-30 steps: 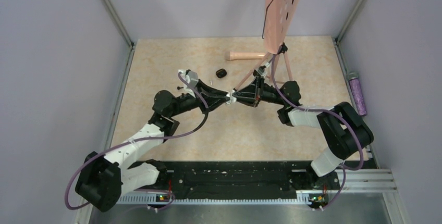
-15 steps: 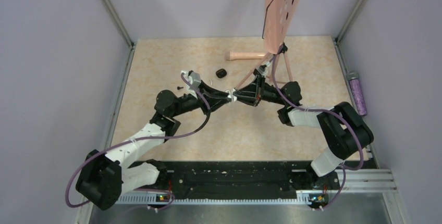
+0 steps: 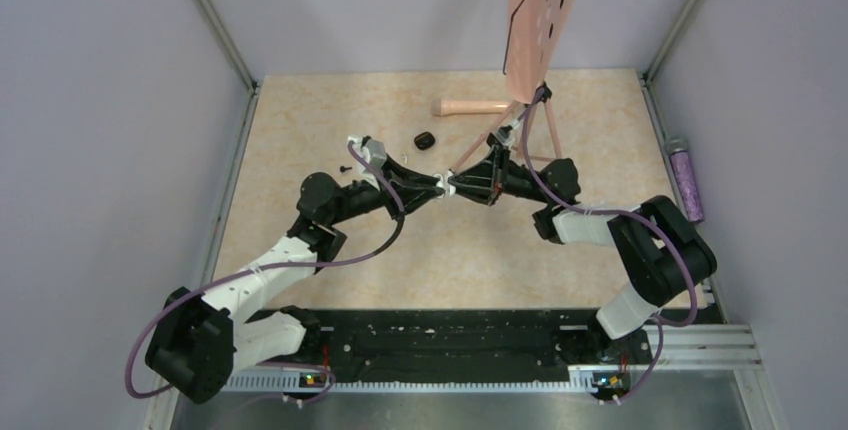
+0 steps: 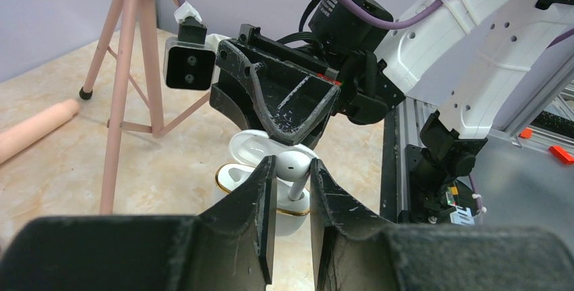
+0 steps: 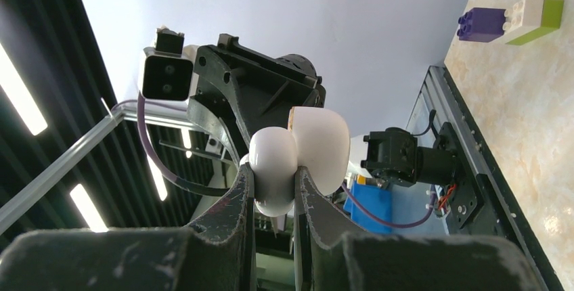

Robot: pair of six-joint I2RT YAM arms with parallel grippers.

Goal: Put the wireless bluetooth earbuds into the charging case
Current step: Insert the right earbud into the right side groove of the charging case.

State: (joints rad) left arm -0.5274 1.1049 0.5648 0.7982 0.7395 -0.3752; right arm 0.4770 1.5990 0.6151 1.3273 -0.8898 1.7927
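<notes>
The left gripper (image 4: 292, 169) pinches a white earbud (image 4: 293, 160) just above the open charging case (image 4: 235, 177), at mid-frame. The right gripper (image 5: 273, 172) is clamped on that case. The left arm (image 3: 330, 200) and right arm (image 3: 560, 182) stretch inward from the lower corners, fingertips meeting at the top view's centre.

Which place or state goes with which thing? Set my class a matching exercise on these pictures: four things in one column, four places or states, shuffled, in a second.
Things
1. white earbud
2. charging case
3. pink tripod
4. pink cylinder

Places or states
A. lies flat on the table
B. clamped in the right gripper
C. stands upright on the table
D. pinched in the left gripper

Pairs: 1-D, 2-B, 3-C, 4-A
</notes>
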